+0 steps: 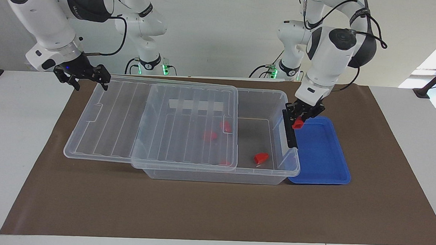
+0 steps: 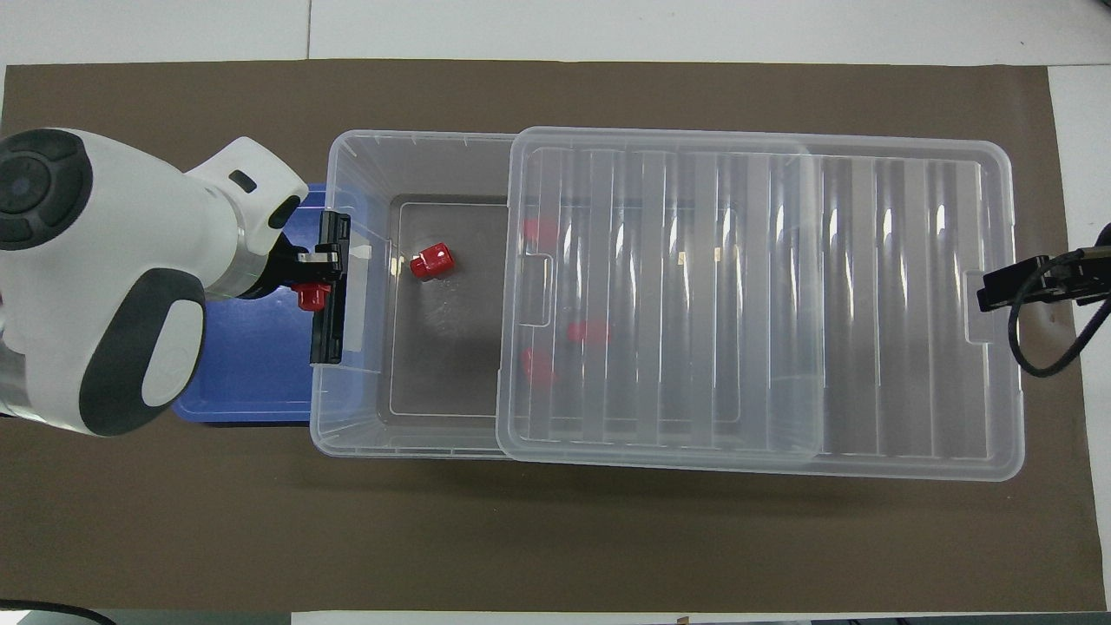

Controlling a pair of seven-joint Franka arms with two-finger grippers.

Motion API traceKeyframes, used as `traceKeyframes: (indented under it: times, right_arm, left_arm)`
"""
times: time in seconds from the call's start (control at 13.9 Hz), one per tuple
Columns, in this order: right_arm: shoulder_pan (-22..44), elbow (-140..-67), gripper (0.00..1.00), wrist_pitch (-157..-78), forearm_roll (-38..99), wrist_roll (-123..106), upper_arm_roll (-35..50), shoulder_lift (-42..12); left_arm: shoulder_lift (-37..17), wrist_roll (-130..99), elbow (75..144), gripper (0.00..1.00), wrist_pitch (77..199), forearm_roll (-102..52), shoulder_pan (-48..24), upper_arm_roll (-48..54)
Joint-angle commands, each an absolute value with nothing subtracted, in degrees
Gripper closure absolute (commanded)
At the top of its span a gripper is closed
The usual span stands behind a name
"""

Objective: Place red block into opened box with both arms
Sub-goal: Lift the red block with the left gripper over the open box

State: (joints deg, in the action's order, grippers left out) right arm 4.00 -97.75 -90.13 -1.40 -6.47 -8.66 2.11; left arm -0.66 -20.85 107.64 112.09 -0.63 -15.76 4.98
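My left gripper [image 1: 300, 118] [image 2: 316, 279] is shut on a small red block [image 1: 297, 123] [image 2: 310, 299]. It hangs over the blue tray's edge, right beside the black latch handle [image 1: 289, 130] [image 2: 331, 291] of the clear box [image 1: 263, 97] [image 2: 360, 161]. The ribbed lid [image 1: 119, 118] [image 2: 868, 304] is slid toward the right arm's end, so the latch end is uncovered. One red block [image 1: 261, 158] [image 2: 432, 260] lies on the uncovered floor, and three more show through the lid. My right gripper [image 1: 83, 77] [image 2: 1007, 286] is open, raised by the lid's outer end.
The shallow blue tray [image 1: 323, 160] [image 2: 243, 382] lies against the box's latch end on the brown mat [image 1: 214, 210]. The left arm's bulky wrist [image 2: 113, 278] covers part of the tray from above.
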Motion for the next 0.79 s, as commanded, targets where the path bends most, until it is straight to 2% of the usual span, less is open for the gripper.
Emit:
traceKeyframes:
  times: [0.0, 0.5, 0.72]
  right_arm:
    - [3.6, -95.71, 0.0, -89.65, -1.05, -5.71, -8.61, 0.62]
    - [3.69, -94.75, 0.0, -89.21, -0.97, -5.8, -8.61, 0.18]
    - [3.6, -95.18, 0.0, -89.21, -0.97, -6.06, -8.79, 0.53]
  left_arm:
    - [-0.88, -25.74, 107.14, 1.0, 112.06, 0.09, -20.02, 4.31]
    - [-5.18, -31.9, 110.04, 1.0, 118.56, 0.09, -25.65, 4.31]
    - [-6.24, -33.57, 113.72, 1.0, 123.56, 0.09, -26.8, 4.31]
